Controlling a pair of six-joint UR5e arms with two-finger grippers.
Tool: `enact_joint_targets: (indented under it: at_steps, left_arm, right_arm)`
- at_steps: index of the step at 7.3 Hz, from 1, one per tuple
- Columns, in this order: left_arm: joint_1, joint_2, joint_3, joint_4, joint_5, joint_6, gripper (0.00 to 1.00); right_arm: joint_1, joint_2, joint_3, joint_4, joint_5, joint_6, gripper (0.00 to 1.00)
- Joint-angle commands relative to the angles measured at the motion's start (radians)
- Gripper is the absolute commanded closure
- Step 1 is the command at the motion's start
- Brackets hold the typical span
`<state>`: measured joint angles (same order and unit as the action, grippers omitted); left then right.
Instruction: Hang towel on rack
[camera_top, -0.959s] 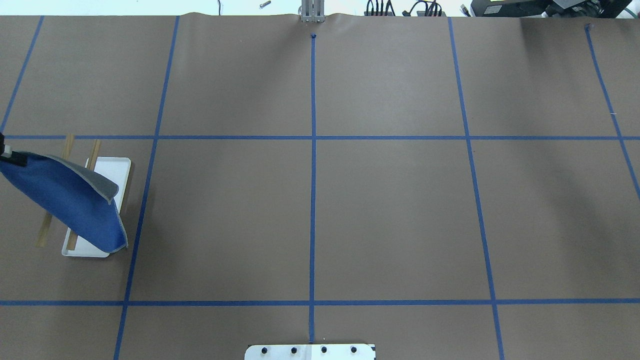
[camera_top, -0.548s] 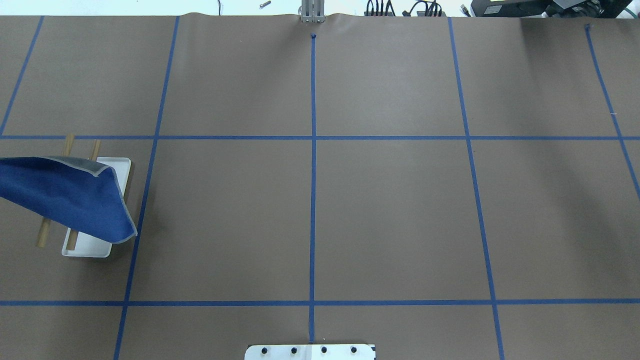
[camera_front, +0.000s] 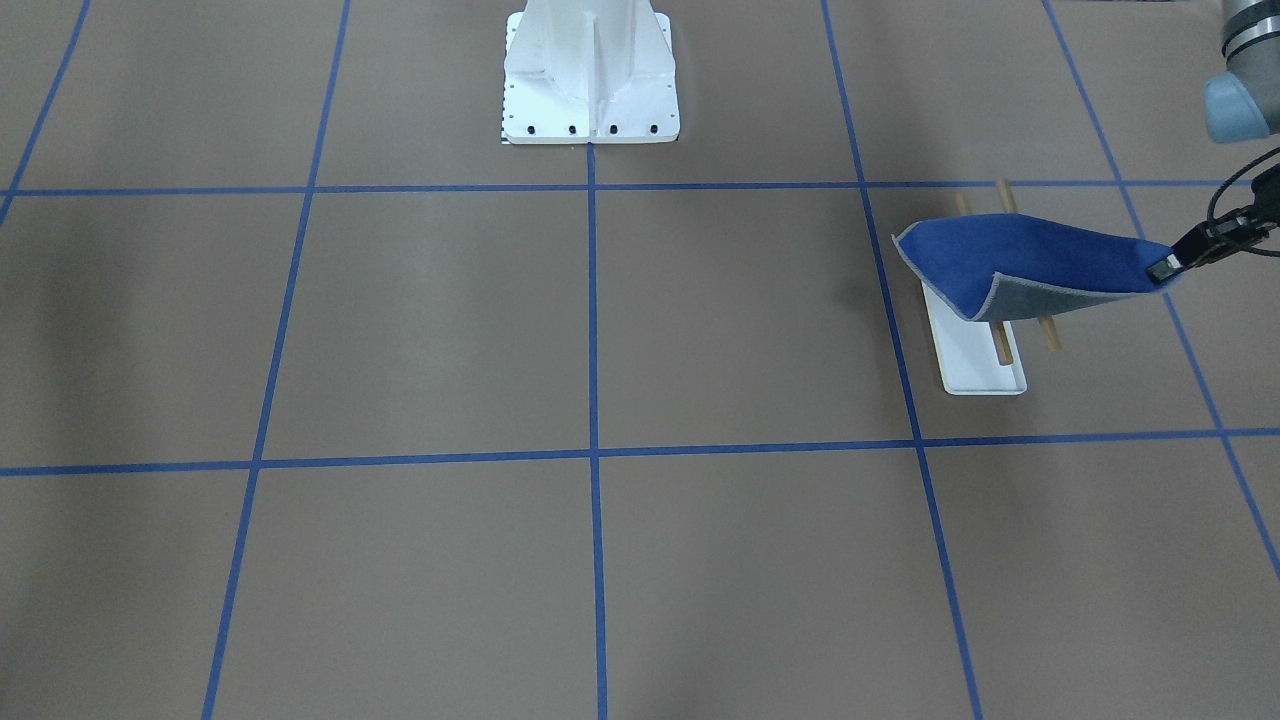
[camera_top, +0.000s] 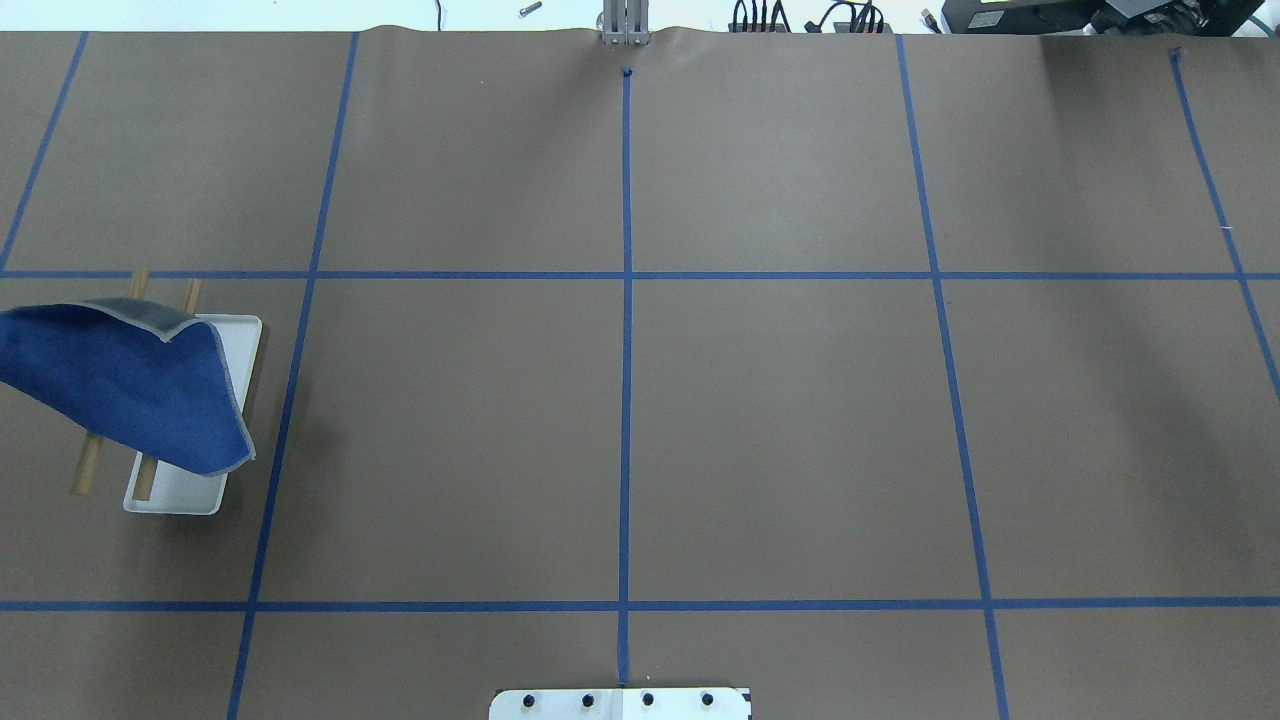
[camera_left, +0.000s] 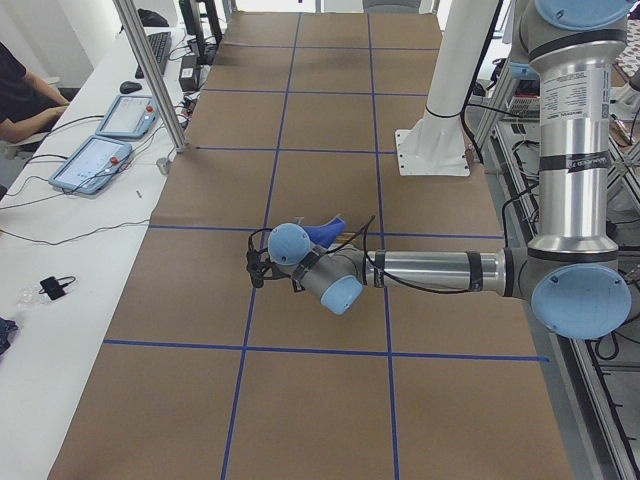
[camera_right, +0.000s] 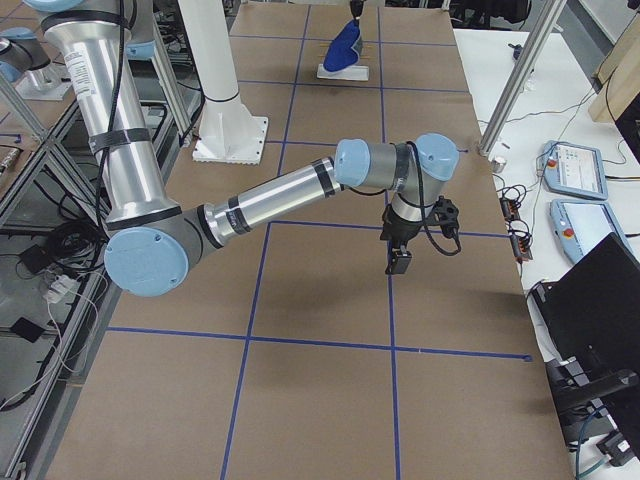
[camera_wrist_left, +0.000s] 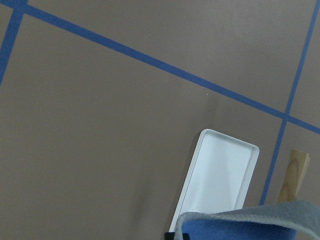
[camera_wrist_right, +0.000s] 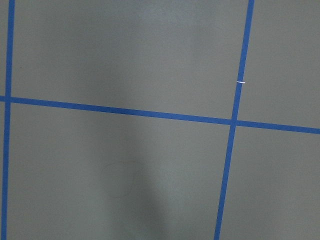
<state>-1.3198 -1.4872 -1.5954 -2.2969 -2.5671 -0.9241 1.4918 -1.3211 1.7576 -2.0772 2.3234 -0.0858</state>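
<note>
While the left gripper (camera_front: 1166, 267) is clamped on one corner of the towel (camera_front: 1020, 262), the cloth lies spread above the rack (camera_front: 975, 372), blue face up. It crosses both wooden rods, and its free edge (grey underside curling into sight) droops on the side of the rack away from the gripper. The step in hand looks like the draping itself. The cloth seems to rest on the rods, though true contact is hard to judge from these angles. The next move calls for lowering the held corner on the gripper's side of the rack, then letting go, so both halves hang evenly. The right gripper (camera_right: 398, 262) hangs far from the rack, and it is wide open.
</note>
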Motion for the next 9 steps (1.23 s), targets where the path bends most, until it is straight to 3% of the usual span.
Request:
enact_joint_targets:
  at_steps: [1,5,6,7,9]
  left_arm:
    - [-0.001,0.008,0.012,-0.079,0.038,0.033,0.02]
    - [-0.035,0.040,0.017,-0.021,0.048,0.242,0.02]
    - [-0.089,0.041,0.015,0.072,0.050,0.416,0.02]
    - [-0.142,0.038,0.012,0.205,0.117,0.670,0.02]
    - [-0.215,-0.040,-0.071,0.558,0.365,0.986,0.02]
  right_arm:
    - [0.001,-0.013,-0.001,0.020,0.002,0.000,0.00]
    - [0.002,-0.176,-0.001,0.247,-0.001,0.000,0.00]
    - [0.002,-0.200,-0.026,0.297,-0.004,0.007,0.00]
    - [0.002,-0.201,-0.047,0.299,-0.006,0.008,0.00]
    - [0.008,-0.201,-0.052,0.289,-0.006,0.009,0.00]
